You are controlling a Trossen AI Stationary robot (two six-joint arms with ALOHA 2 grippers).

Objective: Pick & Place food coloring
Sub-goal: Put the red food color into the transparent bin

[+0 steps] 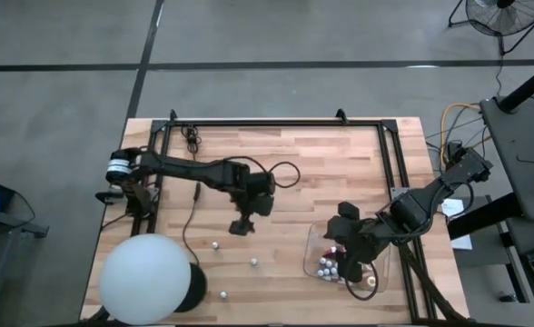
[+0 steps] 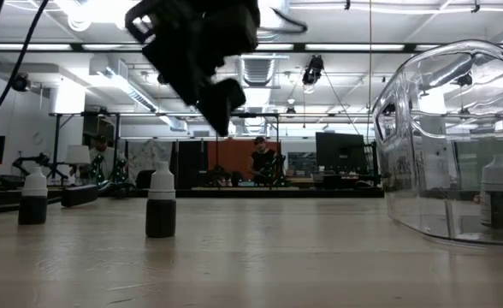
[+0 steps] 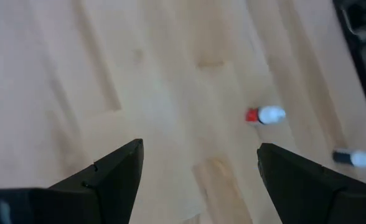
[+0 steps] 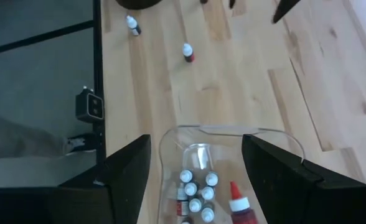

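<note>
Nearest bottle: a food coloring bottle (image 2: 160, 203) stands upright on the table (image 1: 276, 154) closest to the low camera, dark body, white cap; a second bottle (image 2: 33, 198) stands upright farther off.
Loose bottles: three lie scattered on the wood in the high view, among them one (image 1: 253, 262) between the big white ball (image 1: 146, 277) and the clear tray (image 1: 314, 238).
Collected bottles: a cluster of bottles (image 4: 195, 190) sits inside the tray — the rest are well apart from it.
Handling: likely very light and stiff, smooth plastic, easy to tip or roll; best pinched across the body just under the cap, squarely from above.
Left gripper (image 3: 198, 165): fingers spread wide, holding nothing, hanging above bare wood with a white-capped red bottle (image 3: 265, 115) standing upright ahead of it.
Right gripper (image 4: 195, 165): fingers parted, empty — poised over the tray's rim, touching nothing.
</note>
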